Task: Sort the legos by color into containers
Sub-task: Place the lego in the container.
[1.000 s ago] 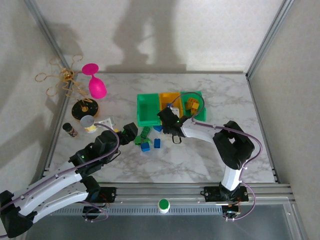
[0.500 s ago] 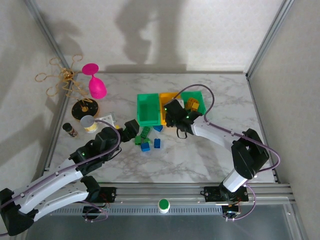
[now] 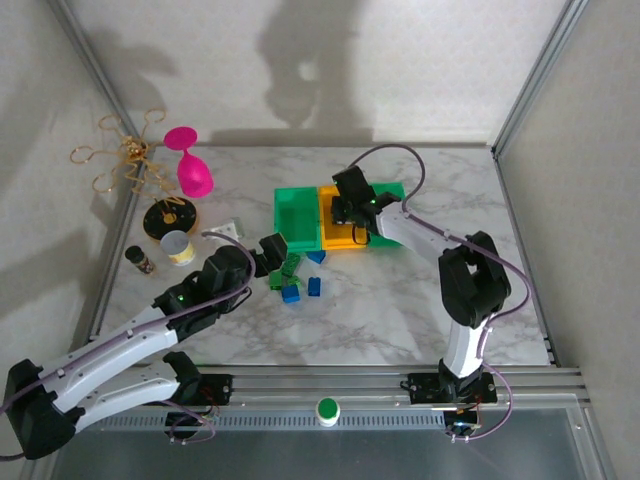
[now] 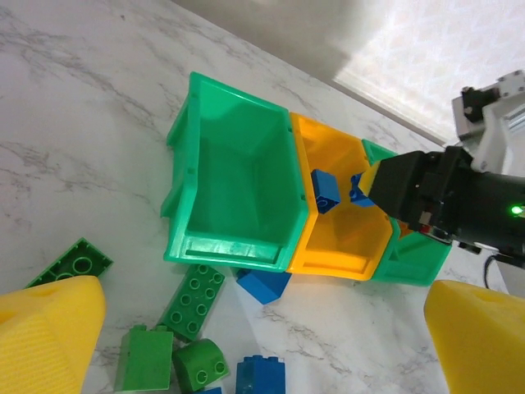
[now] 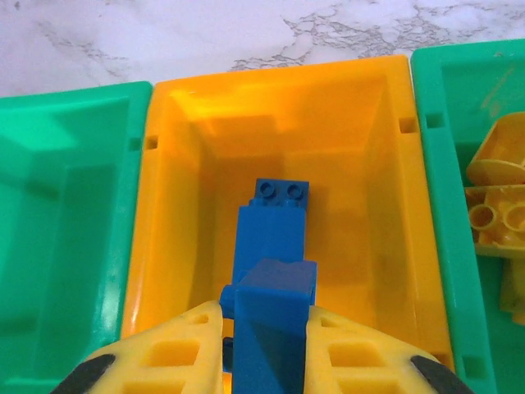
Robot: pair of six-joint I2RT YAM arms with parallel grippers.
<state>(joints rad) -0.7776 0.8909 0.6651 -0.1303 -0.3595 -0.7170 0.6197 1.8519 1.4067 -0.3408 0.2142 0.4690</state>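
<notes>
Movement since a second ago belongs mostly to the right arm. Then the right hand (image 3: 346,207) hung over the bench (image 3: 400,300) just in front of the bins, beside the loose bricks. Half a second ago it had reached the front wall of the orange bin (image 3: 340,238). Now it sits above that bin's inside, higher in the top view, and the arm covers the yellow pieces that earlier showed in the right green bin (image 3: 398,190).

The right hand is clenched on a blue brick (image 5: 275,291), pinched between its yellow fingers (image 5: 172,353) over the near end of the orange bin. A second blue brick (image 5: 275,217) lies on the orange floor just beyond it; whether the two touch I cannot tell. In the right wrist view the yellow pieces (image 5: 496,205) rest in the right green bin at the right edge of the frame.

The left hand (image 3: 271,249) has edged up and right toward the left green bin (image 3: 295,215). Its fingers (image 4: 49,328) stand wide apart, released, with nothing between them.

The loose bricks have not shifted. Several green bricks (image 4: 193,300) lie at the lower centre of the left wrist view, with a blue piece (image 4: 264,283) against the front of the bins where green meets orange. The pink goblet (image 3: 190,165) stays at the upper left.
</notes>
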